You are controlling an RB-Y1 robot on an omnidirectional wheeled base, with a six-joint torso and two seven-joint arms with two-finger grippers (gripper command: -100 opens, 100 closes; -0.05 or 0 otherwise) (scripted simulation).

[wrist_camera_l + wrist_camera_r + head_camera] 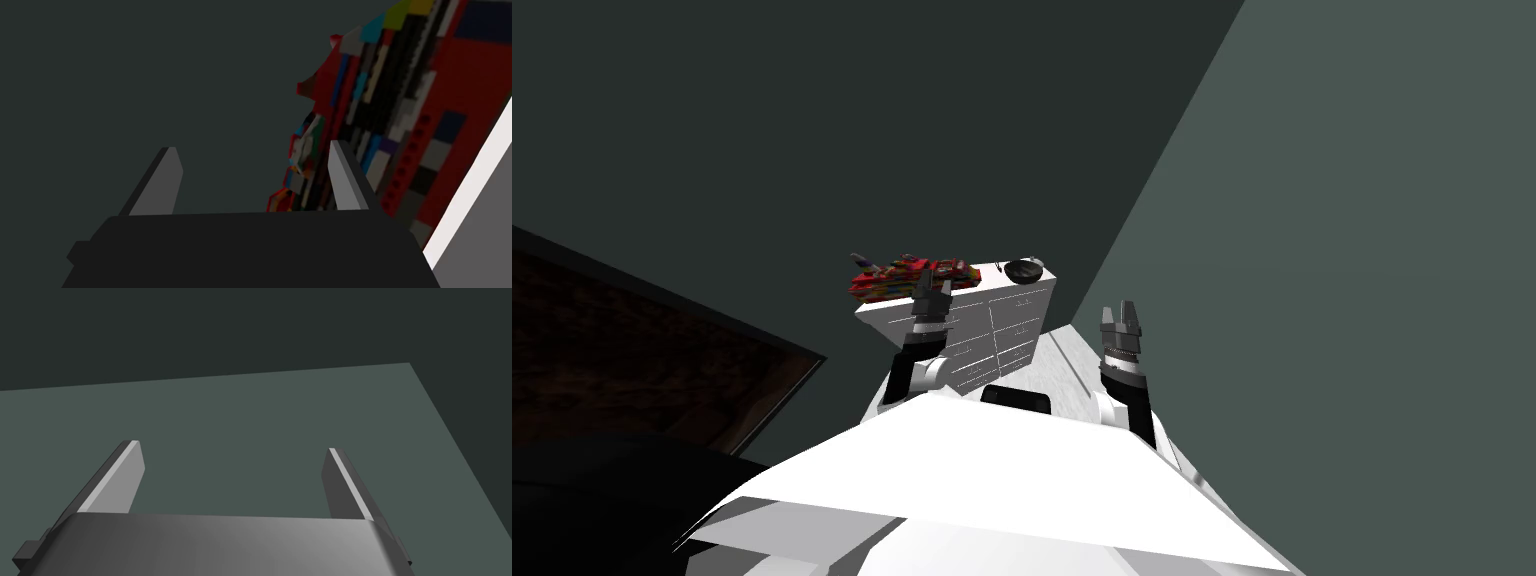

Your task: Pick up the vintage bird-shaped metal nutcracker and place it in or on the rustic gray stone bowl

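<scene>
A dark round bowl point(1024, 270) sits at the right end of a white dresser's top point(990, 275). At the left end lies a red, many-coloured blocky stack point(912, 277), with small grey and purple pieces point(864, 262) on top; I cannot tell which is the bird-shaped nutcracker. My left gripper point(930, 290) is raised in front of this stack. In the left wrist view it point(257, 170) stands open and holds nothing, with the stack point(400, 100) close beyond one finger. My right gripper point(1120, 315) hangs open and holding nothing, to the right of the dresser point(232, 473).
The dresser's drawer fronts point(992, 335) face me. It stands in a corner between a dark wall and a lighter grey-green wall point(1362, 300). A dark framed panel point(632, 350) lies low on the left.
</scene>
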